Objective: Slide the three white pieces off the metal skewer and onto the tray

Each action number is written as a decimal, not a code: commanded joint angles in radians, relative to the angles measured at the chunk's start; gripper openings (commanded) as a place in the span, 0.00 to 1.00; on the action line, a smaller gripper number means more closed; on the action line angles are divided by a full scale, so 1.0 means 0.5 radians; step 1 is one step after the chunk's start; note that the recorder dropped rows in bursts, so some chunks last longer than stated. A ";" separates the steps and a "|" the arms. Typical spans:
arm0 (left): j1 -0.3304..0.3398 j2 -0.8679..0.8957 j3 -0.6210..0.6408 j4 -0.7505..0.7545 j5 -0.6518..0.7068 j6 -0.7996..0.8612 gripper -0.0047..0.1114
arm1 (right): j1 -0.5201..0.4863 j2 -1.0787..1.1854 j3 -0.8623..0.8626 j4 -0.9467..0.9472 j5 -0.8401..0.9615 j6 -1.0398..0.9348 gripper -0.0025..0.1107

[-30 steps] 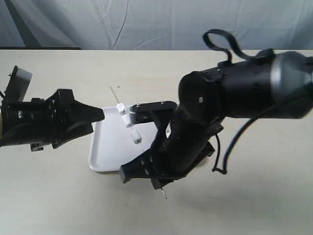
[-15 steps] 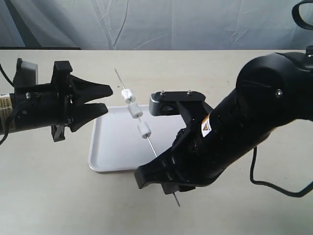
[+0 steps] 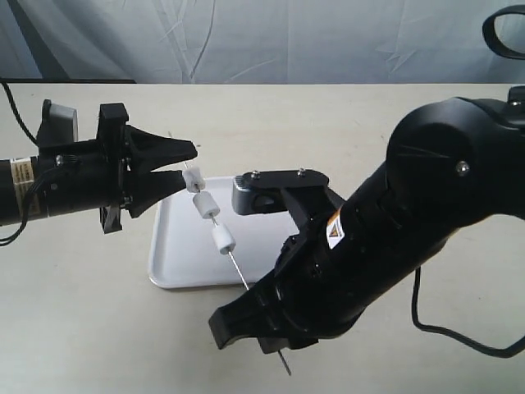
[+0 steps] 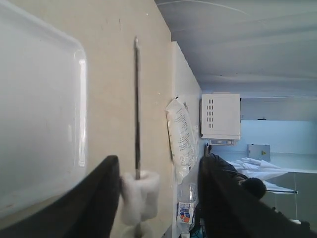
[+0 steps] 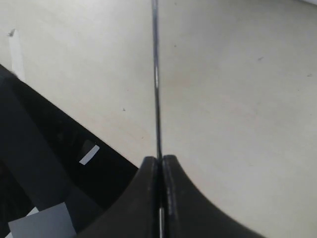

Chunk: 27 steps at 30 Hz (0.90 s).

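- We see a beige table (image 3: 82, 328) bearing the tray (image 3: 176, 246).
- The right gripper (image 5: 159, 163) clamps the metal skewer (image 3: 238, 269), tilted over the tray.
- The left gripper (image 3: 187, 162), spread wide, flanks the uppermost of the three white pieces (image 3: 203, 205) threaded on the skewer.

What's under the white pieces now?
The tray, below the lower two of the three white pieces; the top one hangs by its rim. The right arm hides the tray's right part.

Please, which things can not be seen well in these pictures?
Exterior view: the black right arm hides part of the flat white tray.
Left wrist view: one small white cylinder piece shows; the frame edge cuts off the others.
Right wrist view: the thin grey metal skewer leaves the frame; no pieces.
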 commanded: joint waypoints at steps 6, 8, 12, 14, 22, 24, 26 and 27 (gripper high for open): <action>-0.005 0.054 -0.008 0.082 -0.041 0.013 0.45 | 0.008 -0.022 0.009 0.029 -0.025 -0.028 0.02; -0.005 0.054 -0.008 0.082 -0.041 0.013 0.45 | 0.008 -0.022 0.009 0.029 -0.025 -0.028 0.02; -0.005 0.054 -0.008 0.082 -0.045 0.013 0.44 | 0.008 -0.022 0.009 0.029 -0.025 -0.028 0.02; -0.005 0.054 -0.008 0.082 -0.053 0.013 0.41 | 0.008 -0.022 0.009 0.029 -0.025 -0.028 0.02; -0.005 0.054 -0.008 0.082 -0.064 0.017 0.22 | 0.008 -0.022 0.009 0.029 -0.028 -0.028 0.02; -0.005 0.054 -0.008 0.082 -0.064 0.017 0.20 | 0.008 -0.022 0.009 0.029 -0.028 -0.028 0.02; -0.005 0.054 -0.008 0.082 -0.064 0.017 0.19 | 0.008 -0.022 0.009 0.029 -0.028 -0.028 0.02; -0.005 0.054 -0.008 0.082 -0.064 0.017 0.19 | 0.008 -0.022 0.009 0.032 -0.024 -0.028 0.02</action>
